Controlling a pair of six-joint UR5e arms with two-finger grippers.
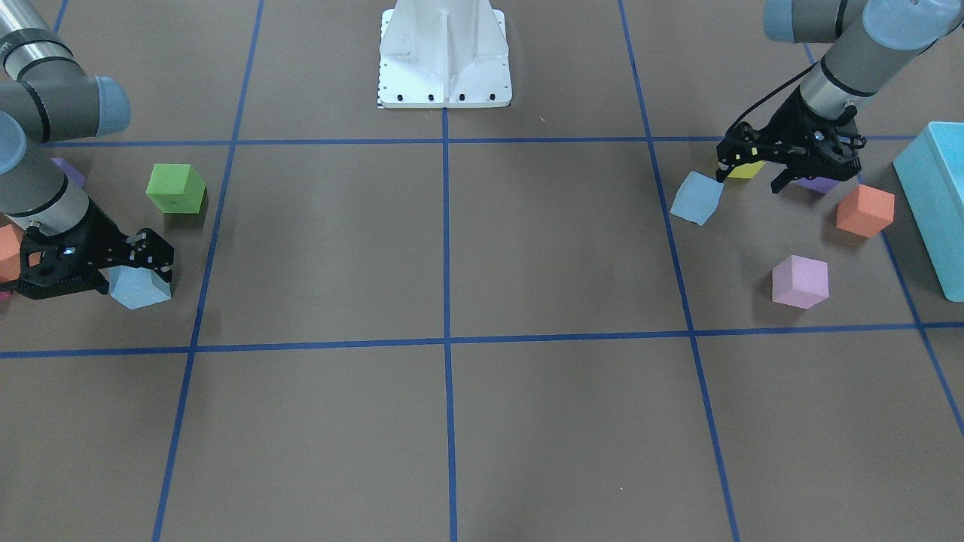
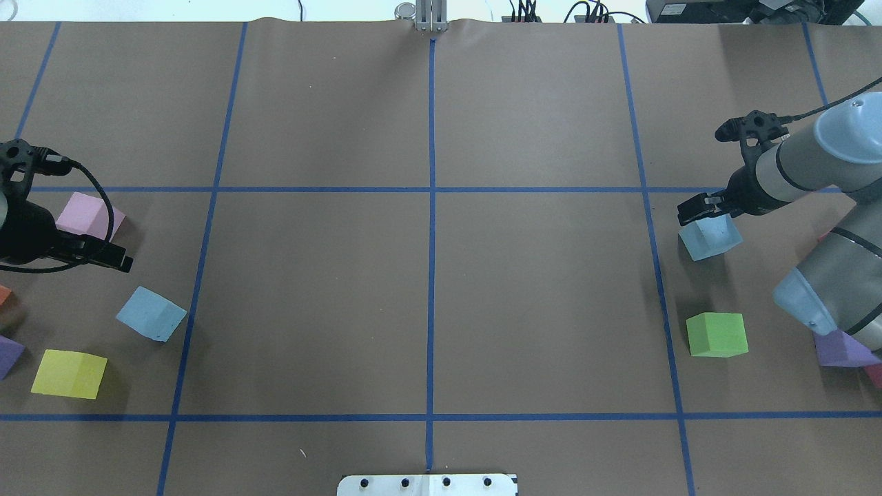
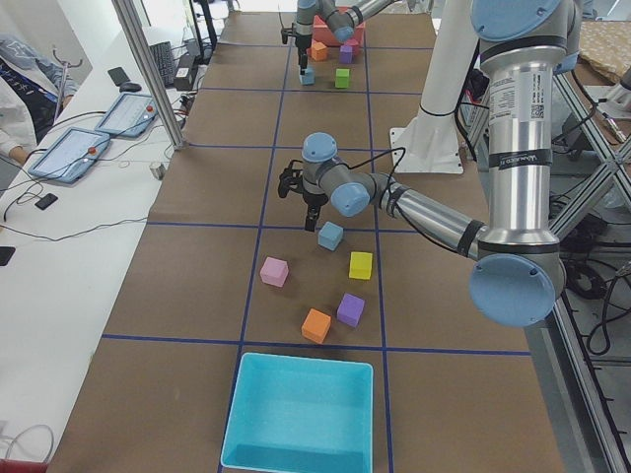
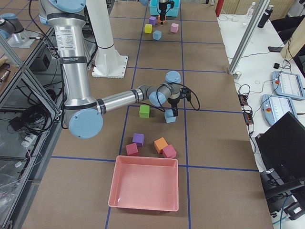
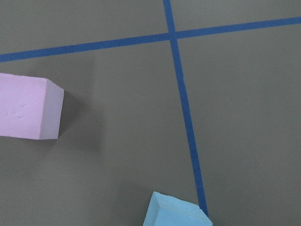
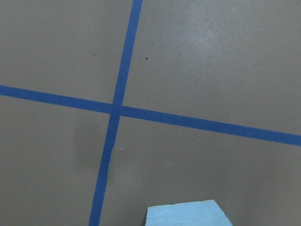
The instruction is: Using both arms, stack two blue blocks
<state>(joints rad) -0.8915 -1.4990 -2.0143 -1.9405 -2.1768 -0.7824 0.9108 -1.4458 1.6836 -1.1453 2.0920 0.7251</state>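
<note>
This is a robotics lab set up for recording trials. The left arm and right arm, both industrial, rise from a white pedestal bolted at the edge of a long counter covered in brown paper and marked into squares with blue tape. Aluminium framing posts stand along it. A side bench holds teach pendants, a laptop and loose cables. Coloured foam cubes and plastic bins serve as test props.

Left arm and right arm are showing grey-silver tubes, pale blue joint caps — black cables are trailing to black fingers.
</note>
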